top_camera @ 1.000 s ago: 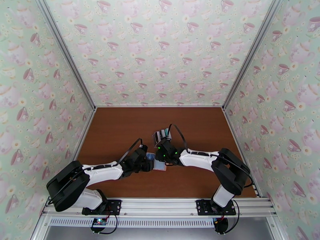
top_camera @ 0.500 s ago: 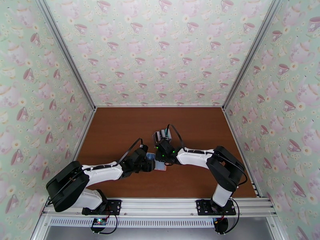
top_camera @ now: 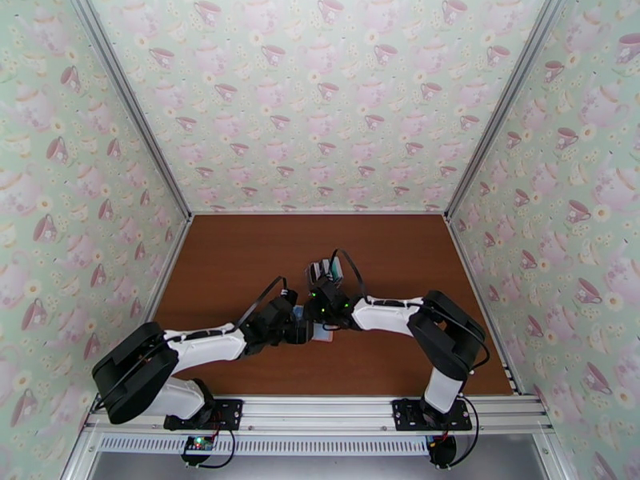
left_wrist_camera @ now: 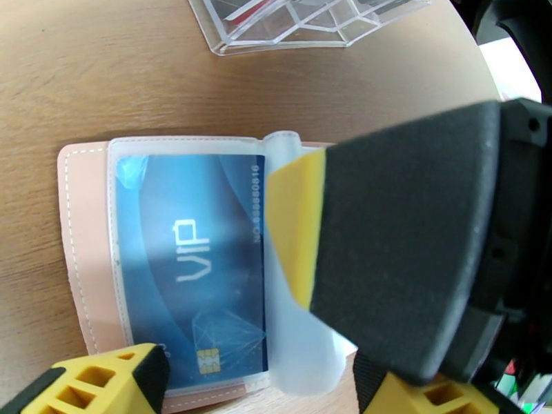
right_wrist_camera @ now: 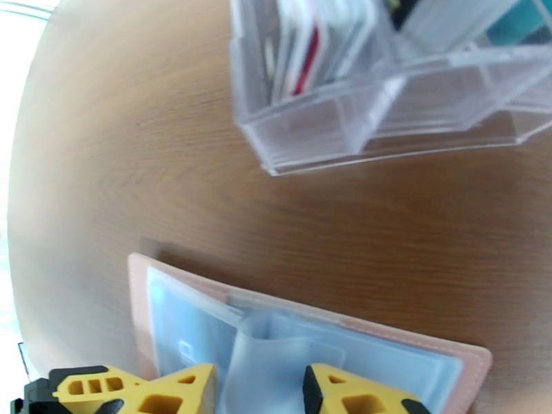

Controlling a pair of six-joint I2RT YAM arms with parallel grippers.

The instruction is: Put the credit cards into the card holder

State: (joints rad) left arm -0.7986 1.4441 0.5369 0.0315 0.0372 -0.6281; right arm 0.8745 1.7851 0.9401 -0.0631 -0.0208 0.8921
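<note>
We see one blue VIP card (left_wrist_camera: 190, 270) sleeved in the pink card holder (left_wrist_camera: 83, 257), just ahead of the released left gripper (left_wrist_camera: 259, 384). Further cards (right_wrist_camera: 303, 43) wait in the clear rack (right_wrist_camera: 386, 125) beyond the right gripper (right_wrist_camera: 259, 384), whose hold we cannot tell.

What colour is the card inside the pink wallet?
The card is blue with pale VIP lettering; clearest in the left wrist view.

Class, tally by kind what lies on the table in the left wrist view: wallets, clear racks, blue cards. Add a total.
pink wallet: 1
clear rack: 1
blue card: 1
Total: 3
</note>
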